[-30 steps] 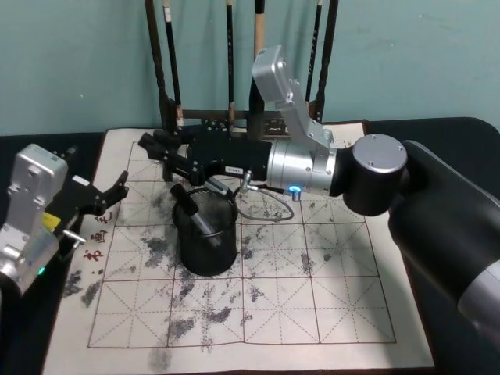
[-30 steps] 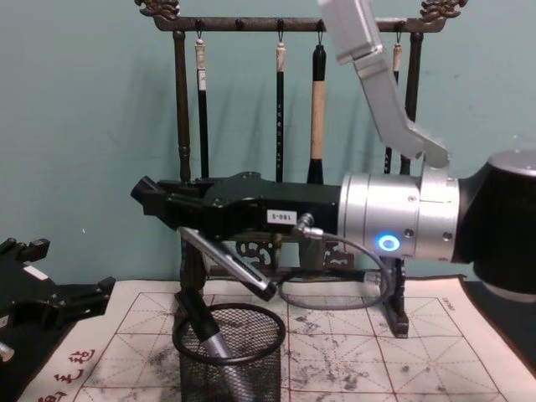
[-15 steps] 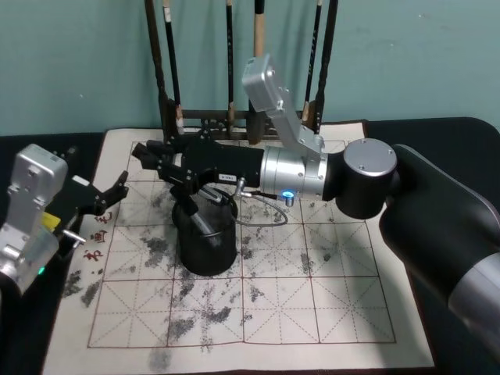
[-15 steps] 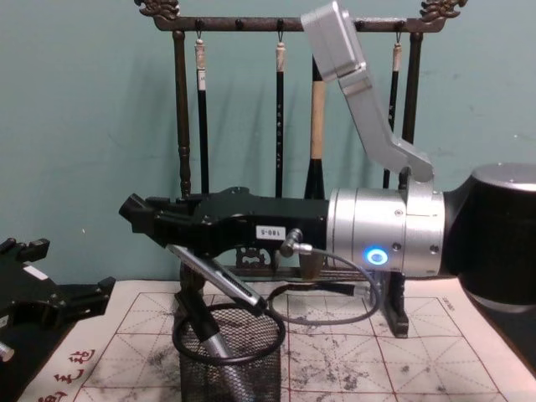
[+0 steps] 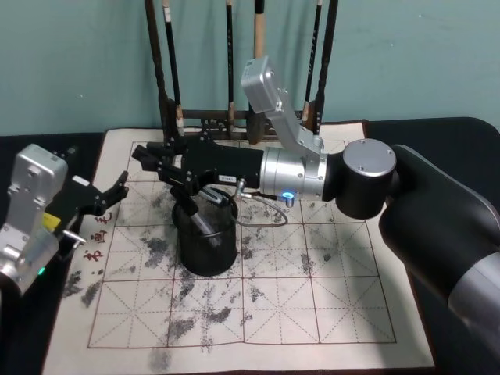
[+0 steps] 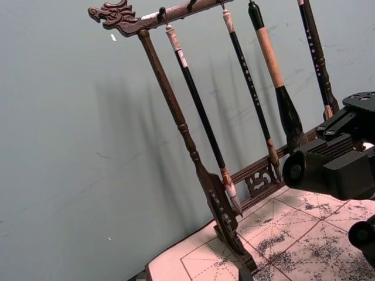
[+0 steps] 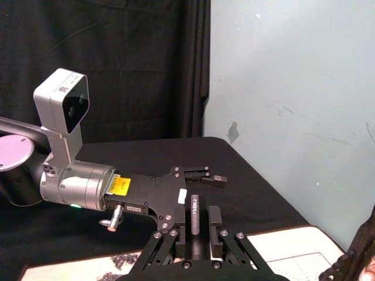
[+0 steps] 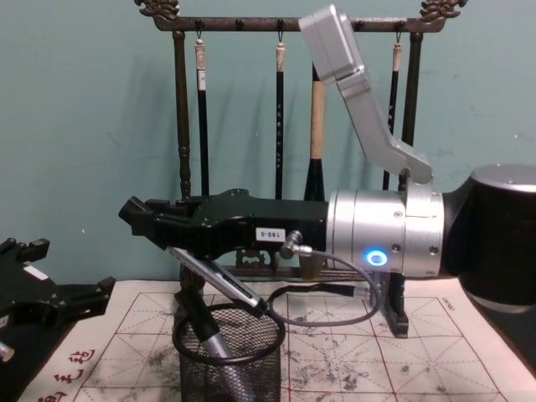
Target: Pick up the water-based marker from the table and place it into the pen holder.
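The pen holder [image 5: 208, 248] [image 8: 251, 362] stands on the table's felt mat [image 5: 312, 297], left of centre. My right gripper [image 5: 166, 162] [image 8: 161, 228] reaches across just above it and is shut on the water-based marker [image 8: 219, 283], a slim grey and black pen. The marker slants down, its lower end at the holder's rim. In the right wrist view the marker [image 7: 193, 218] lies between the fingers. Another pen [image 8: 209, 339] with a black cap leans inside the holder. My left gripper [image 5: 109, 197] stays open at the mat's left edge.
A tall dark wooden brush rack [image 8: 180, 126] [image 5: 234, 117] [image 6: 193, 158] with several hanging brushes stands at the back of the mat, close behind the right arm. The near half of the mat holds only ink stains.
My right gripper came down and a little to the left with the marker, bringing its lower end to the holder's rim. The left arm has not moved.
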